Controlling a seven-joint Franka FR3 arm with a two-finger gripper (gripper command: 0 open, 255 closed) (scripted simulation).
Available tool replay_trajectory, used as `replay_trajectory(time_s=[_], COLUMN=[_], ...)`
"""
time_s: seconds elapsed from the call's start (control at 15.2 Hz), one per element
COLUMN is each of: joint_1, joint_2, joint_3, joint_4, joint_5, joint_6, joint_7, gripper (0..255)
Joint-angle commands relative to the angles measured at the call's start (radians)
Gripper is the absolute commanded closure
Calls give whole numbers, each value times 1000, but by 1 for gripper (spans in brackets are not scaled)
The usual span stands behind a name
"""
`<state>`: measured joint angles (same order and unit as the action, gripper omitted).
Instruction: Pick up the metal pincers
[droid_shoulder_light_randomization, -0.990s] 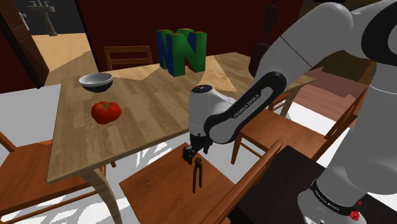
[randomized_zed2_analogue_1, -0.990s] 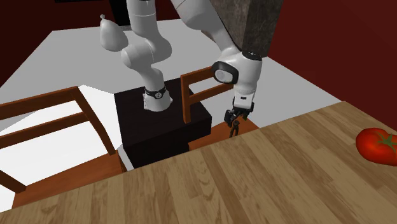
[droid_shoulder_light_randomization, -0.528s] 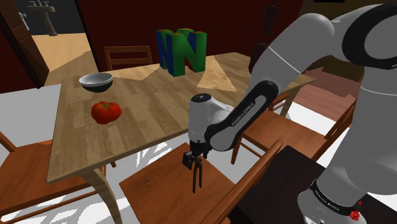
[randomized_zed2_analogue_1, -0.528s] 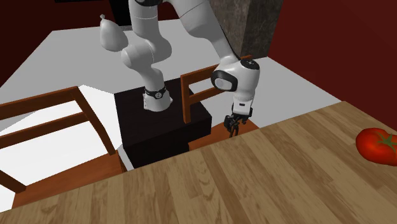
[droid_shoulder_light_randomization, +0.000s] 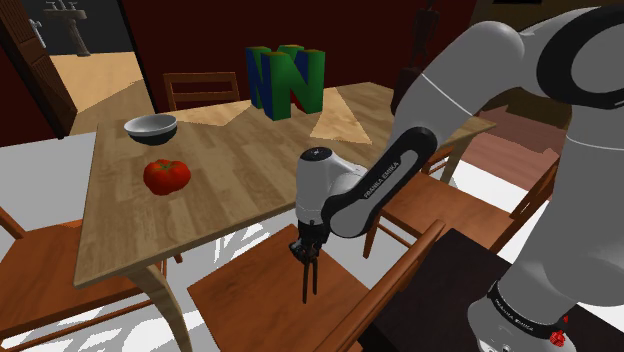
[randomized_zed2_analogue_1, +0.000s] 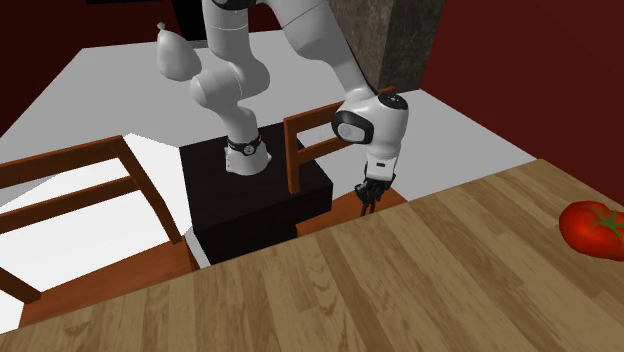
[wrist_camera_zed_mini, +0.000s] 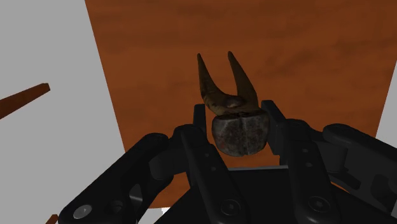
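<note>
The pincers (wrist_camera_zed_mini: 239, 135) are dark and rusty-looking, with a rounded head and two curved handles. They lie on the brown seat of a chair (droid_shoulder_light_randomization: 245, 298) beside the table. My black gripper (wrist_camera_zed_mini: 236, 121) points down at the seat and is shut on the pincers' head, with the handles sticking out beyond the fingertips (wrist_camera_zed_mini: 202, 117). In the shoulder view the gripper (droid_shoulder_light_randomization: 306, 252) clasps the top of the pincers (droid_shoulder_light_randomization: 309, 278), whose handles reach down to the seat. The second exterior view shows the gripper (randomized_zed2_analogue_1: 369, 194) low over the chair seat (randomized_zed2_analogue_1: 392, 197), behind the table edge.
The wooden table (droid_shoulder_light_randomization: 220, 185) carries a red tomato (droid_shoulder_light_randomization: 166, 176), a grey bowl (droid_shoulder_light_randomization: 151, 126) and a blue-green-red N-shaped block (droid_shoulder_light_randomization: 287, 79). More chairs (droid_shoulder_light_randomization: 432, 205) stand around it. The black stand (randomized_zed2_analogue_1: 255, 200) sits close behind the chair's back (randomized_zed2_analogue_1: 318, 135).
The hand came down a little onto the pincers, then the fingers went from open to shut on the pincers' head. The pincers have not left the seat.
</note>
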<state>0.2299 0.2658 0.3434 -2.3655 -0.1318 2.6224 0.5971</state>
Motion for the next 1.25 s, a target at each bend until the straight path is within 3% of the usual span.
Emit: replay_trajectory(time_s=[0.0, 1.19], joint_1=[0, -29], joint_2=[1, -183], joint_3=[0, 43], joint_4=[-1, 20], joint_5=[0, 120], joint_6=[0, -192], joint_7=[0, -81], gripper=[255, 255])
